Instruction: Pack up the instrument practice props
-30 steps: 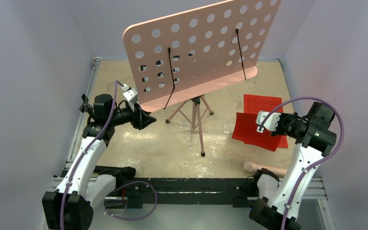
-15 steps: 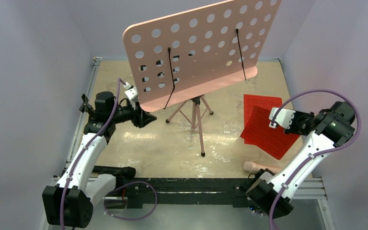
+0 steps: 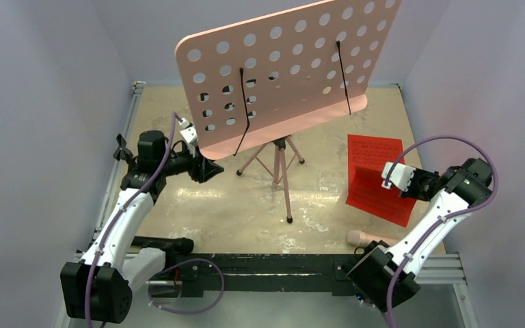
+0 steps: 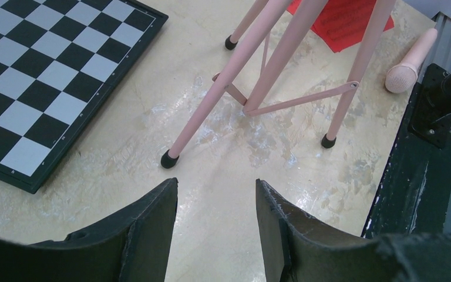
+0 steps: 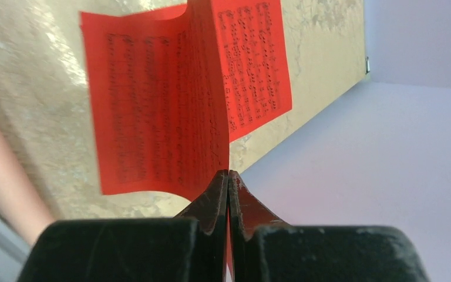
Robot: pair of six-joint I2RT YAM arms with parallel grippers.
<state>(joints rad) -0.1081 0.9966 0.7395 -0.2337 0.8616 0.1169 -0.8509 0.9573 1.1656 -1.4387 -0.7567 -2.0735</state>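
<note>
Right gripper [image 5: 228,175]: pinching sheet [image 5: 152,111] edge, right of stand [image 3: 284,65], likely for packing. Left gripper [image 4: 216,194]: spread, empty, left of stand.

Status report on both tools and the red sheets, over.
Left tool open, empty, by music stand. Right tool shut on one red sheet; second sheet lies flat. Nothing blocking.

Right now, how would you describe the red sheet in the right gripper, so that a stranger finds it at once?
Right of the pink music stand are two red sheets. The held sheet is the one nearer the arm bases, its edge pinched in the right gripper and bent upward; the far sheet lies flat.
</note>
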